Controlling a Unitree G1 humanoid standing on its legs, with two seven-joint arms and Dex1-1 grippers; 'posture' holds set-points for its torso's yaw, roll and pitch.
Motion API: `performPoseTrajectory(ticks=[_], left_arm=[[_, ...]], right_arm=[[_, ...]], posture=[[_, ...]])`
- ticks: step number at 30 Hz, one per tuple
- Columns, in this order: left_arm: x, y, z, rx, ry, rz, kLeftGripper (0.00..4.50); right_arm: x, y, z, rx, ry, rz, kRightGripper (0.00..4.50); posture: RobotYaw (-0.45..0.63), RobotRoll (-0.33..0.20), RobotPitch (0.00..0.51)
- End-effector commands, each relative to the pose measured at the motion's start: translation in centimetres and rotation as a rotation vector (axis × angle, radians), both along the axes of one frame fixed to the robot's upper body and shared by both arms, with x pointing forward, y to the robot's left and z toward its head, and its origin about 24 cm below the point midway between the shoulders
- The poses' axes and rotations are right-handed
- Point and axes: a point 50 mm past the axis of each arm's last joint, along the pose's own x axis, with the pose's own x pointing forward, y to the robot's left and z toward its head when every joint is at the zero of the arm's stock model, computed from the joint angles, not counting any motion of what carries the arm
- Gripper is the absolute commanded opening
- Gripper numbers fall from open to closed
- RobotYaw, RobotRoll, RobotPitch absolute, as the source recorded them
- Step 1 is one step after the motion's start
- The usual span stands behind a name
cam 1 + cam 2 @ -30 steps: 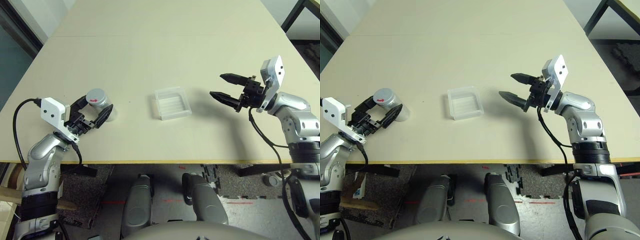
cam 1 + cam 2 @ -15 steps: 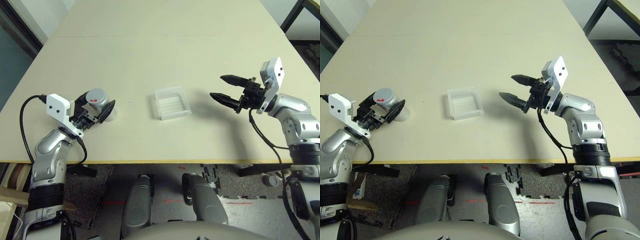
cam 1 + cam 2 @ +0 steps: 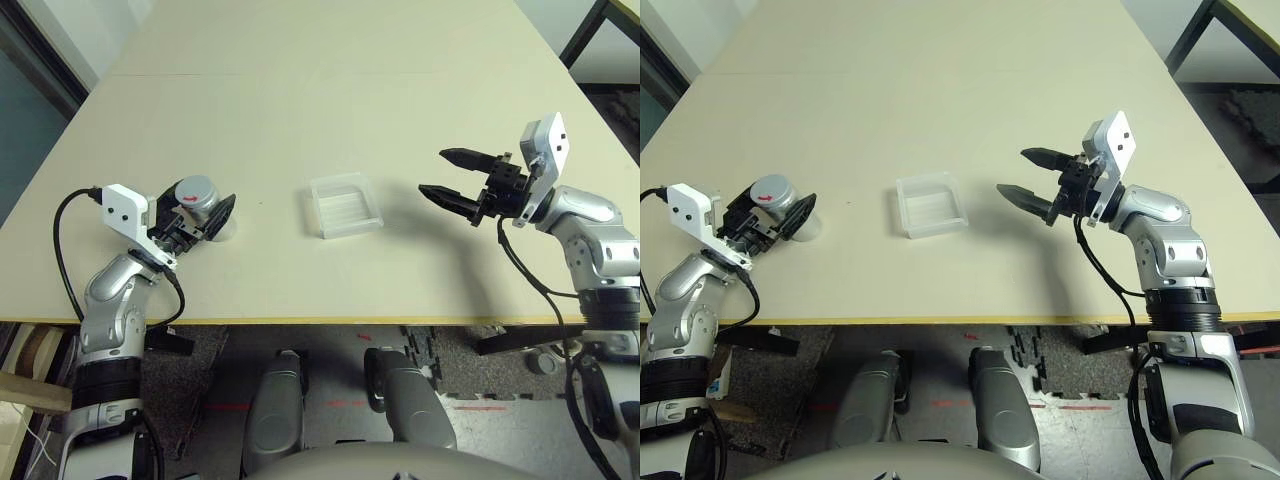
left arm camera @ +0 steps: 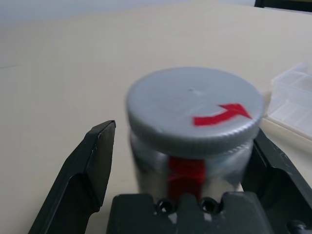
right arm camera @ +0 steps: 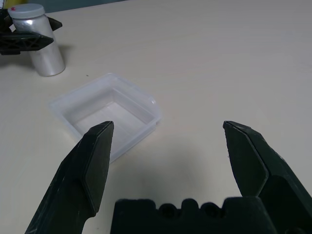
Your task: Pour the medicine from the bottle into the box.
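The bottle (image 3: 197, 197), silver-grey with a grey cap marked by a red arrow, stands upright near the table's left front. My left gripper (image 3: 197, 212) is open around it. In the left wrist view the bottle (image 4: 192, 131) sits between the fingers, with a gap to one finger (image 4: 90, 165) and the other close against its side. The clear box (image 3: 345, 206) lies flat at the table's middle. My right gripper (image 3: 435, 171) hovers open to the right of the box (image 5: 107, 117), pointing at it, with nothing between its fingers. The medicine is hidden.
The pale table (image 3: 300, 90) stretches bare behind the box. Its front edge (image 3: 330, 322) runs just below both arms. A cable (image 3: 62, 230) loops from my left wrist. A dark frame (image 3: 590, 30) stands past the table's far right corner.
My left gripper has slid forward so the bottle now stands deep between its open fingers. The right arm and the box have stayed put.
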Motion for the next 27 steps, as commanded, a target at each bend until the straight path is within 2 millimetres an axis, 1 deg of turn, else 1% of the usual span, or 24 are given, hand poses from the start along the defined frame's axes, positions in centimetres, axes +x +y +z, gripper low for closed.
performPoseTrajectory(ticks=[1,27], left_arm=[[0.3,-0.2,-0.6,0.011,0.018,0.003,4.46],[2.0,-1.0,-0.9,-0.012,0.010,-0.011,4.46]], right_arm=[[-0.3,-0.5,0.5,0.001,-0.013,-0.012,4.47],[-0.7,-0.6,0.6,-0.007,-0.010,-0.019,4.47]], posture=[[-0.04,0.000,0.175],[-0.06,0.000,0.186]])
